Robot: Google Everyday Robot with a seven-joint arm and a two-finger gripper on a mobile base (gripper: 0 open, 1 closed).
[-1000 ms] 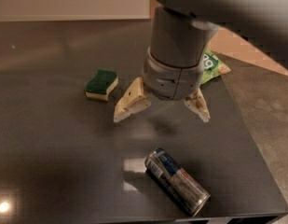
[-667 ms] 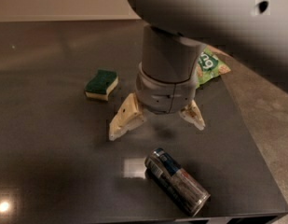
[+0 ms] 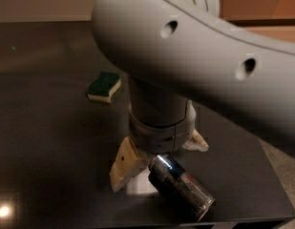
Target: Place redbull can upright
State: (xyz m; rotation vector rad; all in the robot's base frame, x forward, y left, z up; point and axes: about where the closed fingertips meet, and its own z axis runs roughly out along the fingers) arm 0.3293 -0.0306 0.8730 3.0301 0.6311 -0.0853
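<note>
The redbull can (image 3: 181, 186) lies on its side on the dark table (image 3: 47, 147) near the front edge, its silver end facing up-left. My gripper (image 3: 159, 159) hangs just above and behind the can's far end, its fingers spread wide. One cream fingertip (image 3: 124, 164) is to the left of the can, still several centimetres above the table. The other fingertip (image 3: 196, 142) is behind the can on the right. The can is not held. My big grey arm fills the upper right of the view.
A green and yellow sponge (image 3: 104, 86) lies on the table behind and to the left of the gripper. The table's front edge runs just below the can, and its right edge is well to the right of the can.
My gripper has come down and forward from the table's middle toward the can, and stays open. The can and sponge have not moved. My arm now hides the green bag at the back.
</note>
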